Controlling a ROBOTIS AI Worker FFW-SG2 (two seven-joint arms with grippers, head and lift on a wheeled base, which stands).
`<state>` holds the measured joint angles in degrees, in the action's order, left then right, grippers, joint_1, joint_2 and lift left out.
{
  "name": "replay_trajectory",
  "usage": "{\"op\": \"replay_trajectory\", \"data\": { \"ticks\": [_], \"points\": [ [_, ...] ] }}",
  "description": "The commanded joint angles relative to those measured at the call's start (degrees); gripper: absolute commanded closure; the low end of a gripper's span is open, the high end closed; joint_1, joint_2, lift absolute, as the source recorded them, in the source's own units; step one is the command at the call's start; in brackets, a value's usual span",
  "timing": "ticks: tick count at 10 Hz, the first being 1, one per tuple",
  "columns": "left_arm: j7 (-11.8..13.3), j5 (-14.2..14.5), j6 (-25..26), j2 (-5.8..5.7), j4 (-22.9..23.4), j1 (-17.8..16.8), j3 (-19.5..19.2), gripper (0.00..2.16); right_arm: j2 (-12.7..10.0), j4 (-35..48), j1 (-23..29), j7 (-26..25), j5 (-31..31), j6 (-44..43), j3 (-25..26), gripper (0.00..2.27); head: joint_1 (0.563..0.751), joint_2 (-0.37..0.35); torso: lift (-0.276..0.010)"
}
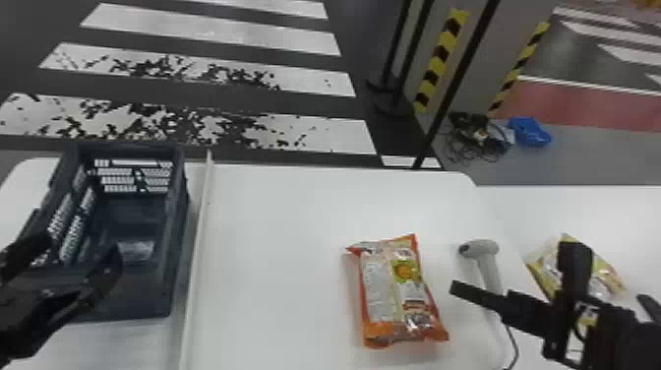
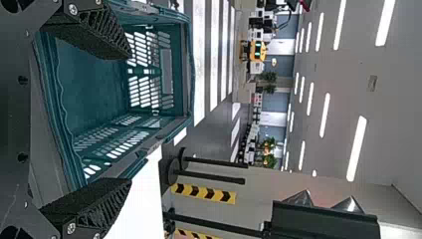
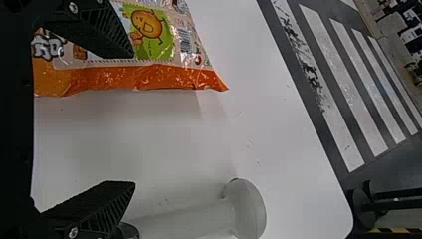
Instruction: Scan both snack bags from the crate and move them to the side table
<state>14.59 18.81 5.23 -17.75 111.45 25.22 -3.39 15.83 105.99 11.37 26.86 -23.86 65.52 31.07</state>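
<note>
In the head view my left gripper (image 1: 71,258) is over the near end of the dark crate (image 1: 177,236). The left wrist view has this gripper (image 2: 130,118) open, with the teal-looking crate (image 2: 92,94) beyond. An orange snack bag (image 1: 383,290) lies flat on the main table. To its right is a grey scanner (image 1: 488,265). My right gripper (image 1: 516,268) is above the scanner's handle. A yellow snack bag (image 1: 546,265) lies on the side table (image 1: 634,211), partly behind the right gripper. In the right wrist view, this gripper (image 3: 133,119) is open between the orange bag (image 3: 149,77) and scanner (image 3: 249,214).
A raised white strip (image 1: 199,231) runs along the main table (image 1: 275,221) beside the crate. The scanner's cable (image 1: 514,344) trails toward the near edge. Dark poles (image 1: 455,83) stand beyond the far edge, with cables and a blue object (image 1: 530,133) on the floor.
</note>
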Motion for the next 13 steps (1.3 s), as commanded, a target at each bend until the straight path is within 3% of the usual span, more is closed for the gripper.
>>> {"op": "replay_trajectory", "data": {
  "ticks": [1,5,9,10,11,12,13],
  "points": [
    [0.0,0.0,0.0,0.0,0.0,0.0,0.05,0.12,-0.01,-0.61,-0.38,1.61,-0.31,2.65,-0.22,0.09,0.695,-0.221,-0.099],
    [0.0,0.0,0.0,0.0,-0.26,-0.17,0.23,0.12,-0.01,-1.49,-0.38,4.51,1.01,3.7,-5.06,0.08,0.695,-0.174,-0.099],
    [0.0,0.09,0.0,0.0,-0.7,-0.35,0.23,0.12,0.16,-5.09,-2.31,5.92,6.37,3.7,-10.16,0.08,0.695,-0.128,-0.099],
    [0.0,0.09,0.0,0.0,-0.79,-0.35,0.23,0.12,0.34,-5.88,-2.66,6.89,7.43,3.53,-10.51,0.37,0.695,-0.124,-0.099],
    [0.0,0.18,-0.18,0.0,-0.79,-0.35,0.23,0.12,0.34,-6.23,-2.84,7.59,8.66,3.53,-10.86,1.04,0.695,-0.122,-0.099],
    [0.0,0.18,0.0,0.09,-0.79,-0.35,0.23,0.12,0.34,-7.02,-3.19,7.5,9.1,3.53,-10.86,1.96,0.695,-0.121,-0.099],
    [0.0,0.18,0.0,0.09,-0.79,-0.35,0.23,0.12,0.69,-7.38,-3.19,7.59,9.89,3.35,-11.03,2.08,0.695,-0.125,-0.099]
  ]
}}
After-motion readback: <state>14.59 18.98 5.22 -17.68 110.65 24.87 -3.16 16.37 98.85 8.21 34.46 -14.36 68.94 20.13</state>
